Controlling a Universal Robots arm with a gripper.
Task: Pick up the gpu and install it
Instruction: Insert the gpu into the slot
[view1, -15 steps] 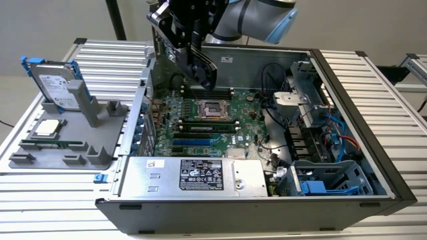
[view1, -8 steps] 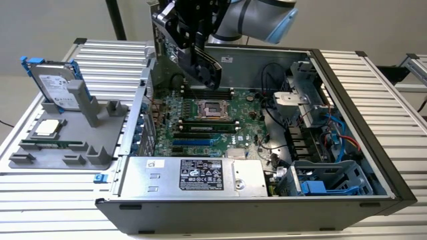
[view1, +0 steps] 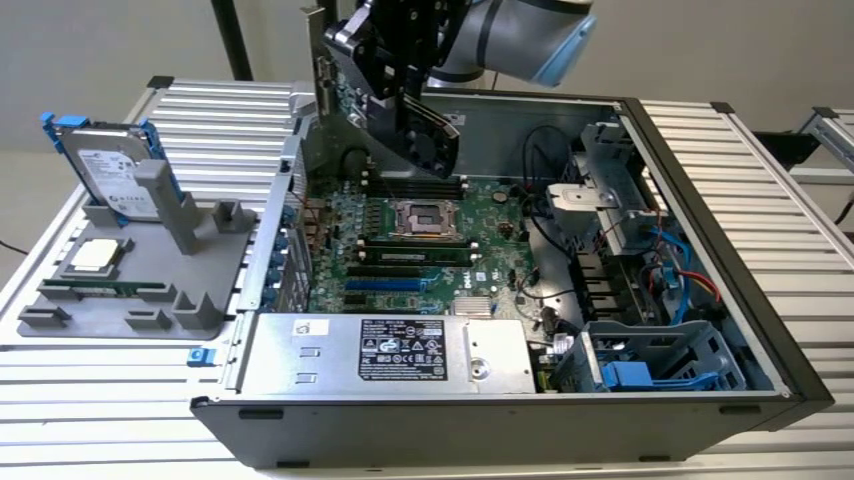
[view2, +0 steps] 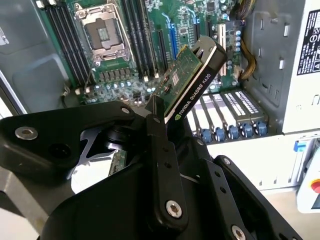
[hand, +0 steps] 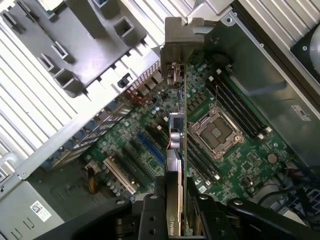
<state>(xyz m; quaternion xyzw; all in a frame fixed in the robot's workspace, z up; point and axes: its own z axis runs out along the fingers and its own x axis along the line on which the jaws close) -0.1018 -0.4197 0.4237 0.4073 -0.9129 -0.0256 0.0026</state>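
The gpu (view1: 350, 100), a green card with a black fan shroud and a silver bracket, hangs tilted in the air above the open computer case (view1: 694, 200). My gripper (view1: 400, 85) is shut on it from above. It is over the far part of the green motherboard (view1: 400, 245), clear of the slots. In the second wrist view the gpu (view2: 192, 80) sticks out past the black fingers (view2: 159, 140), above the expansion slots (view2: 165, 42). The first wrist view has the gpu (hand: 178, 145) edge-on, its bracket (hand: 176, 45) toward the case's rear wall, and the gripper (hand: 175, 210) clamped on it.
On the exterior view's left a grey fixture (view1: 134, 300) holds a blue-framed hard drive (view1: 110, 165), a CPU (view1: 94, 255) and a RAM stick (view1: 107, 290). Inside the case are the power supply (view1: 387, 350), a drive cage (view1: 647, 360), cables (view1: 667, 270) and the CPU socket (view1: 430, 215).
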